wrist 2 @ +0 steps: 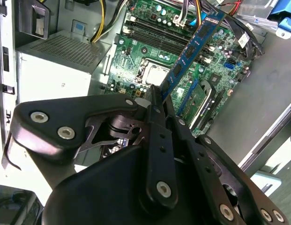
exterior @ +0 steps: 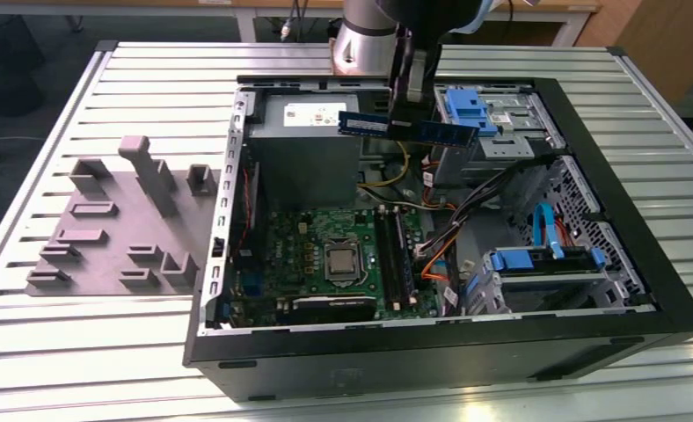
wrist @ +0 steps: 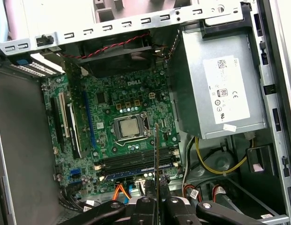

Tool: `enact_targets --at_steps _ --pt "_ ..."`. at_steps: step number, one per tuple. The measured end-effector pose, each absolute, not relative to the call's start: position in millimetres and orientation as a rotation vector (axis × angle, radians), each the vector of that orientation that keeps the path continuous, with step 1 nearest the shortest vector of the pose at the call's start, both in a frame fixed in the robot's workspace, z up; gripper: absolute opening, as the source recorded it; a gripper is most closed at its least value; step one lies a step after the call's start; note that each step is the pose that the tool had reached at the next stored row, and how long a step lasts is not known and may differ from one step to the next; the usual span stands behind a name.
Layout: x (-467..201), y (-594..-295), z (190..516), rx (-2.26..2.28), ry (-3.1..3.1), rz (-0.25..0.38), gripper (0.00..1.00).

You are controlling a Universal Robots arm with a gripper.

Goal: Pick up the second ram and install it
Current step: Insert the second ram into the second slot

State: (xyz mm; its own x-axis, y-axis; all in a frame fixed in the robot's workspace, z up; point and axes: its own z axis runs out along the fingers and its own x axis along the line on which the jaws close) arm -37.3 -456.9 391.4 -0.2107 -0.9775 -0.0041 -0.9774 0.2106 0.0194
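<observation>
We note a silver-grey cylindrical arm (exterior: 359,44) segment beneath a dark joint. The gripper (wrist 2: 157,96) is matte black, with rounded linkage plates (wrist 2: 65,117) and slim flat fingers (wrist 2: 154,122), pinned by bright round pivot screws (wrist 2: 66,133).

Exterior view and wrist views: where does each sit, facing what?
Exterior view: off the arm, high, looking down into the open case; arm and tool holding the second ram show.
Second wrist view: rides behind the tool, looking past it and the ram's face to the motherboard.
First wrist view: rides at the wrist, facing the motherboard; tool shows, ram edge-on.
Shared: ram, motherboard.
</observation>
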Motion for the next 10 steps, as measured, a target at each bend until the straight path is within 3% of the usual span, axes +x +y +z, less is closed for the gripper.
enact_targets --at_steps 10 --pt "-37.3 -456.9 391.2 1.877 -2.508 -0.028 0.14"
